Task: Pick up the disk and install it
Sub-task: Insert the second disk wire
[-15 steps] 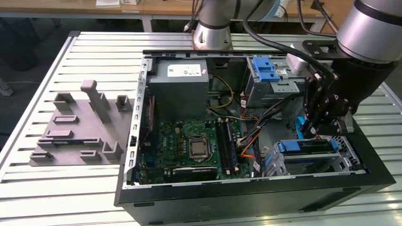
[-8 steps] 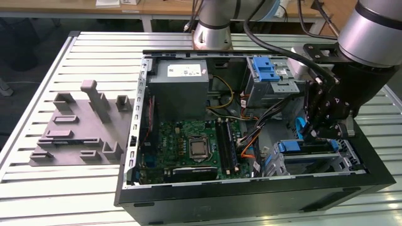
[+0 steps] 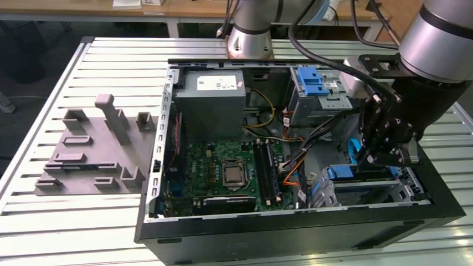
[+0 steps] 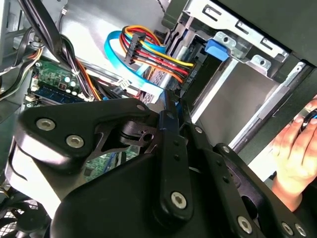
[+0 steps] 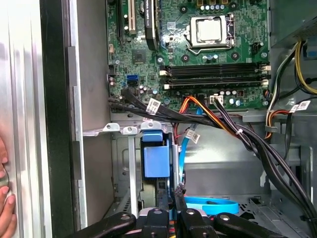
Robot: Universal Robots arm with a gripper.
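**End effector at the lower drive cage, disk seated in the bay**

- End effector (image 3: pixel 382 159): inside the open computer case (image 3: pixel 296 233), at its near corner on the exterior view's right. In both wrist views the two fingers (image 5: pixel 166 208) are drawn together with no gap to speak of. Nothing is seen pinched between them.
- Disk (image 5: pixel 156 158): judged to be the blue-railed unit already sitting in the lower drive cage (image 3: pixel 402 191). Little more than its blue end is visible in the first wrist view. It lies just ahead of the fingertips in the first wrist view, very close, though contact cannot be confirmed.
- Key relation: the disk's long axis appears to run into the bay, in line with the fingers' reach, so the fingers meet its exposed end rather than a flat face.
- Blue data cable (image 5: pixel 210 204): lies just beside the fingertips.
- Grey fixture (image 3: pixel 92 149): on the desk (image 3: pixel 44 221), at the exterior view's left, right beside the case.
- A person's hand (image 4: pixel 297 144): outside the case wall.
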